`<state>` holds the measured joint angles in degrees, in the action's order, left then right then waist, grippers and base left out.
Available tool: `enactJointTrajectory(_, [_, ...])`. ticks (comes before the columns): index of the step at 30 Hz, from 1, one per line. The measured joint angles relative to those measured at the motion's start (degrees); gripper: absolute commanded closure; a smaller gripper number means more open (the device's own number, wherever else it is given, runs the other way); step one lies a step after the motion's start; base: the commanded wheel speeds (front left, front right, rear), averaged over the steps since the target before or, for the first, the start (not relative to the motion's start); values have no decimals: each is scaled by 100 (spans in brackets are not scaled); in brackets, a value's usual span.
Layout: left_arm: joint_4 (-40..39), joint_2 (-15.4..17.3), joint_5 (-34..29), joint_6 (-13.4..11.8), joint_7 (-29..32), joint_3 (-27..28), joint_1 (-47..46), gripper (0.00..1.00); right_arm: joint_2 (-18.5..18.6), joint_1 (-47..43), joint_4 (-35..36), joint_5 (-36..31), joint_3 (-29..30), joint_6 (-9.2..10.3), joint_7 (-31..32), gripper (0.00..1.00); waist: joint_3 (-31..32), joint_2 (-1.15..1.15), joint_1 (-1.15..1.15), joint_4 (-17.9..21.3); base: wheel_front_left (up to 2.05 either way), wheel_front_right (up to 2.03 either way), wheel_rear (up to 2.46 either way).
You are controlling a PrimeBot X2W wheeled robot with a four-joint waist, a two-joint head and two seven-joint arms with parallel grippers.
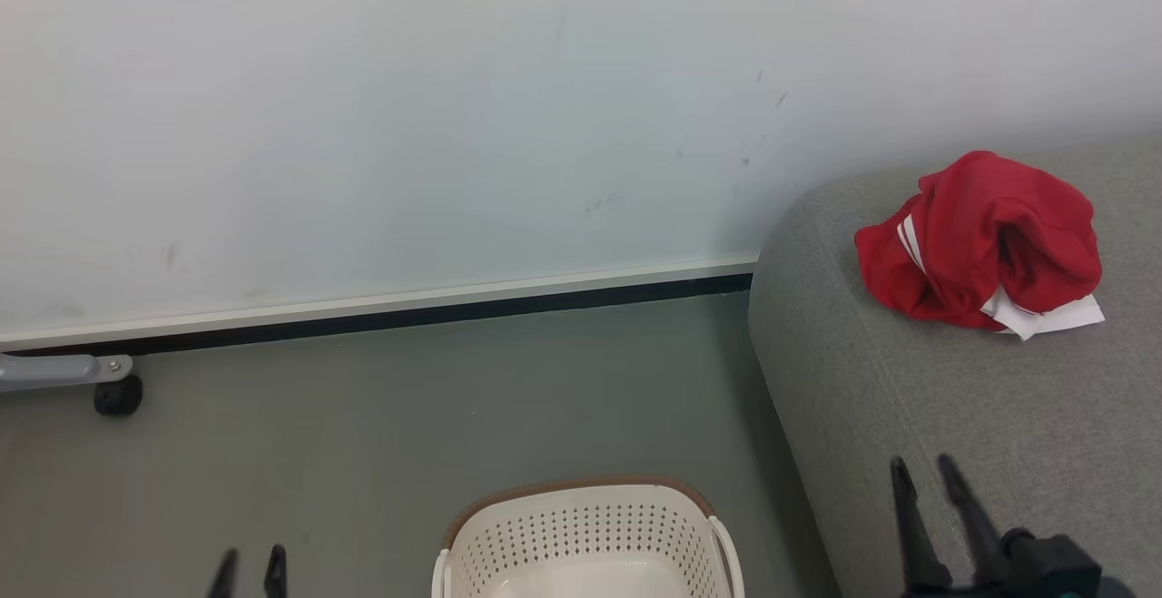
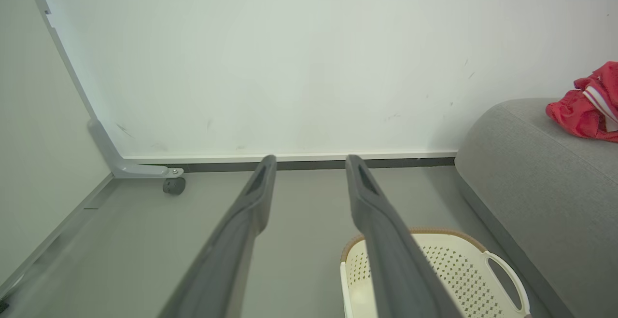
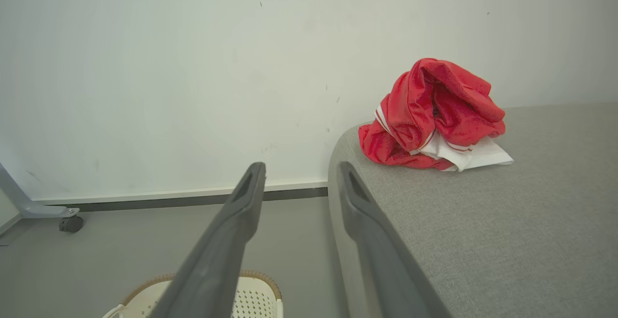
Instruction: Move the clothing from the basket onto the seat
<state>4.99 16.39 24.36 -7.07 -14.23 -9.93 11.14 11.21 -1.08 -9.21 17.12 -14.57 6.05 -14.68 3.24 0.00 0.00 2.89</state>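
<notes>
The clothing (image 1: pixel 980 240) is heaped on the seat (image 1: pixel 908 416), near its rounded end, well apart from the basket (image 1: pixel 585 534) on the floor. The transfer is not yet done. The left gripper (image 1: pixel 251 554) and right gripper (image 1: pixel 922 464) are open and empty but closing, and the clothing is still left to carry.

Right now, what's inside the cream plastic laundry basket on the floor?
Inside the oval cream-white perforated basket, the far wall and visible bottom are bare. Its near half is cut off, unseen. The crumpled red garment lies on the grey fabric sofa.
</notes>
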Motion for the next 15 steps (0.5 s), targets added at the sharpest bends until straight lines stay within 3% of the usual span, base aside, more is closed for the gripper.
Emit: enactJointTrajectory(15, [308, -260, 494, 110, 210, 65, 33, 100, -176, -179, -310, 509, 163, -102, 175, 100, -34, 1, 0, -27, 0, 0, 0])
